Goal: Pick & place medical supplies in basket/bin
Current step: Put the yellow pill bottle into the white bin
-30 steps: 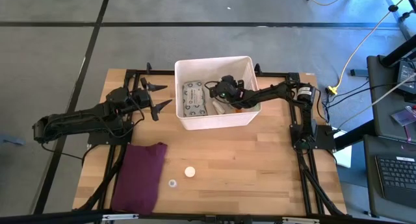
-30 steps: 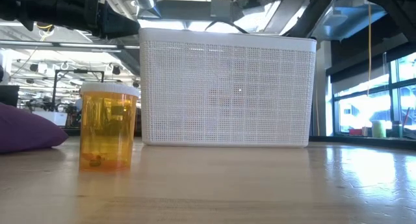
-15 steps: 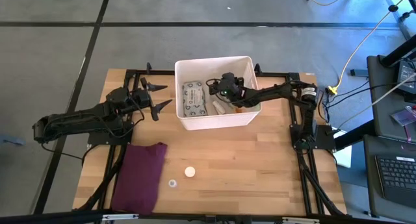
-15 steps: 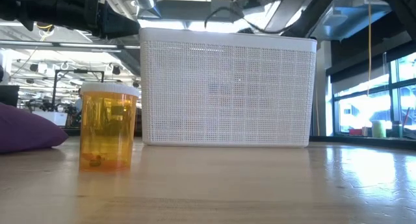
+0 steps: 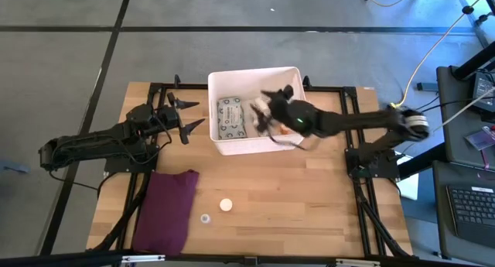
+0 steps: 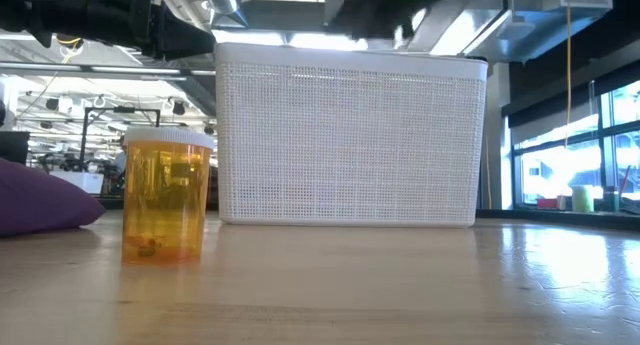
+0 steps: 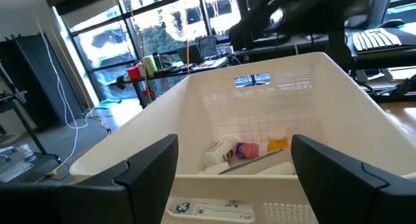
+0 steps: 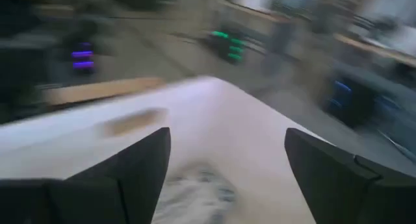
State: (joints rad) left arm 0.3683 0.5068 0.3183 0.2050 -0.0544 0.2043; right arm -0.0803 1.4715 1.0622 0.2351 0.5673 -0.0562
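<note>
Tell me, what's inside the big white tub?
The white plastic tub holds a grey-green printed packet and some small bottles. The right hand covers part of the inside.

text: none legible | packet print: too small to read

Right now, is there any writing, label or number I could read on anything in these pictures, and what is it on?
None can be read.
Grey-green printed soft packet in the large white rectangular plastic tub: print too small.
White strip by the tub's near wall: dark marks, blurred.
Small bottle with a purple label in the tub: unreadable.
Orange see-through pill bottle on the table: no label visible.
</note>
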